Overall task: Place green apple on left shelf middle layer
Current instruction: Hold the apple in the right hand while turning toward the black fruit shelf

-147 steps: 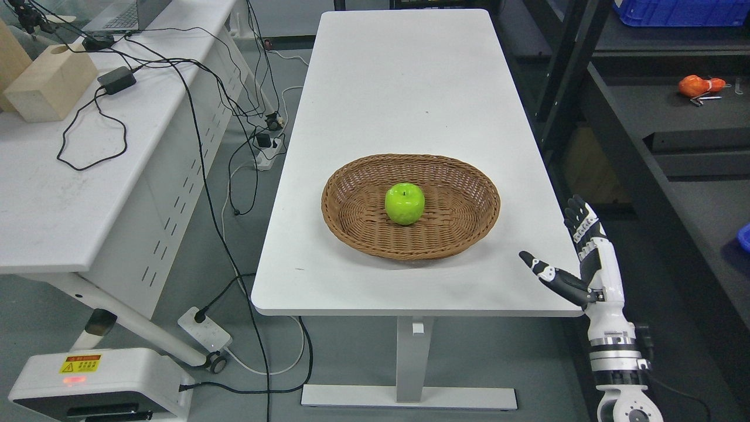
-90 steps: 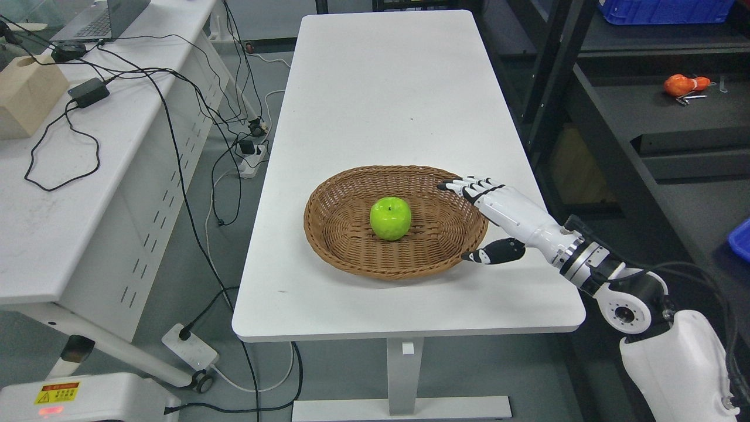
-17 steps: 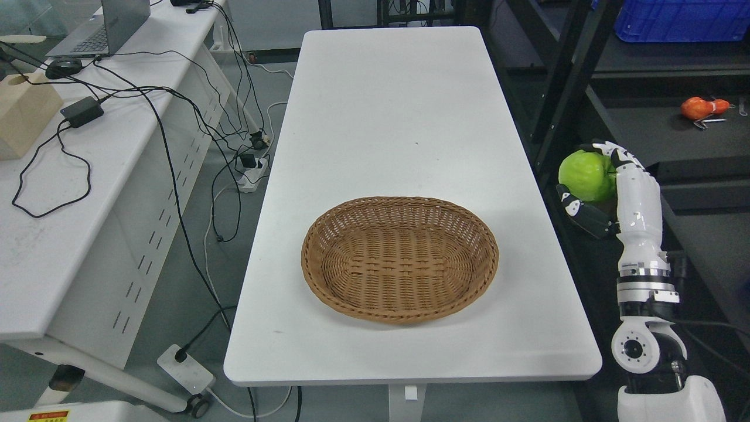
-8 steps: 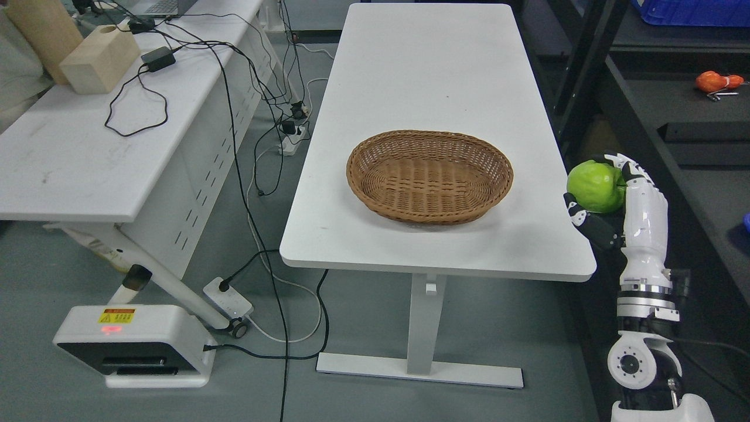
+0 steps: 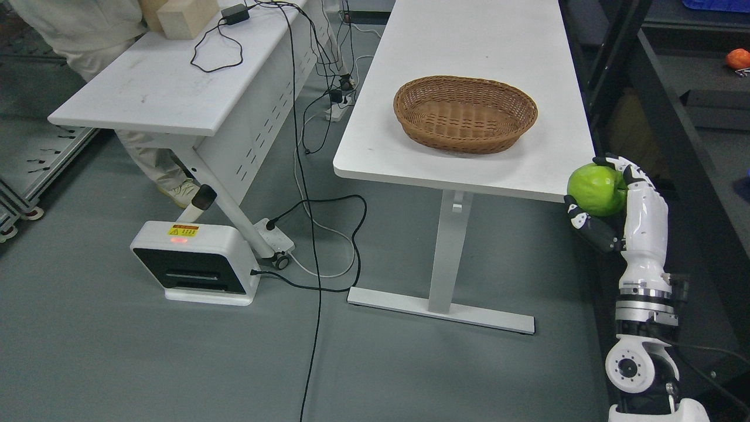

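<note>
My right hand (image 5: 609, 196) is shut on the green apple (image 5: 595, 189) and holds it in the air, just off the near right corner of the white table (image 5: 469, 35). The thumb sits under the apple and the fingers (image 5: 636, 176) wrap its right side. The empty wicker basket (image 5: 465, 113) stands on the table, up and to the left of the hand. A dark shelf frame (image 5: 668, 126) runs along the right edge. My left arm does not show.
A second white desk (image 5: 170, 88) with cables and a wooden block (image 5: 186, 12) stands at the left, with a person's legs (image 5: 149, 161) behind it. A white base unit (image 5: 196, 264) and cables lie on the grey floor. An orange object (image 5: 737, 58) lies on the right shelf.
The camera has backed away and turned left, so the table and basket shift up and right. My right hand keeps the apple, taken earlier from the basket, in the same pose.
</note>
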You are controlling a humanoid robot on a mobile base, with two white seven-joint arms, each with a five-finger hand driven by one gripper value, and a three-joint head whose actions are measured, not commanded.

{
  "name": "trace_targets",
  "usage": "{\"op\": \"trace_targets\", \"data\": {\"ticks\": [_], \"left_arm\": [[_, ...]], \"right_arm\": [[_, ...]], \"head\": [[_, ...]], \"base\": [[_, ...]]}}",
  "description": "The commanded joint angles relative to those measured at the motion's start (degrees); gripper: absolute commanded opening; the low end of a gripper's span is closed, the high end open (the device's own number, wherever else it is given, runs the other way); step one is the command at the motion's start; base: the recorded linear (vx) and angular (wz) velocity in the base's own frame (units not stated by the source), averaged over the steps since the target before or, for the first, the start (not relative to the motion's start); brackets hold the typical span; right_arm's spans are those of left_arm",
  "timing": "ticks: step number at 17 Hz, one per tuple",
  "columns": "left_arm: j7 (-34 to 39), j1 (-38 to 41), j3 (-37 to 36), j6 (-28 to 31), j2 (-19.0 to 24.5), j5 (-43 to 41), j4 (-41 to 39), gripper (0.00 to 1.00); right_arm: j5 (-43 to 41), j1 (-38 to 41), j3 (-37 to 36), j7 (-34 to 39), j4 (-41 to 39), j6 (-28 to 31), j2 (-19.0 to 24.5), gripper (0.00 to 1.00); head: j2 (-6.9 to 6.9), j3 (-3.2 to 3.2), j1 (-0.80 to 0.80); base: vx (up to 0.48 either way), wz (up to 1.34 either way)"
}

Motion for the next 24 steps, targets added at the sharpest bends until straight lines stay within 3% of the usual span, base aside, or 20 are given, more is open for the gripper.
{"op": "trace_targets", "data": {"ticks": [1,6,11,16,24], "left_arm": [[-0.1,0.0,0.0,0.1,1.0,0.0,0.0,1.00],[0.0,0.0,0.0,0.0,1.0,0.0,0.0,1.00],[-0.1,0.0,0.0,0.0,1.0,0.0,0.0,1.00],[-0.1,0.0,0.0,0.0,1.0,0.0,0.0,1.00],[-0.1,0.0,0.0,0.1,1.0,0.0,0.0,1.00]], "right_arm": [[0.0,0.1,-0.4,-0.1,-0.5,-0.1,-0.2,0.00],[0.0,0.2,-0.4,-0.1,-0.4,-0.1,-0.2,0.00],[0.0,0.5,-0.4,-0.1,-0.3,-0.1,-0.2,0.00],[0.0,0.7,-0.3,-0.1,-0.2,-0.1,-0.2,0.00],[0.1,0.5,0.3,0.7,1.0,0.1,-0.2,0.00]], "head": [[0.00,0.00,0.00],[0.00,0.00,0.00],[0.00,0.00,0.00],[0.00,0.00,0.00],[-0.01,0.00,0.00]], "base": [[-0.449,0.19],[-0.490,-0.69],[-0.274,-1.83],[-0.045,-1.80],[0.117,-0.52]]}}
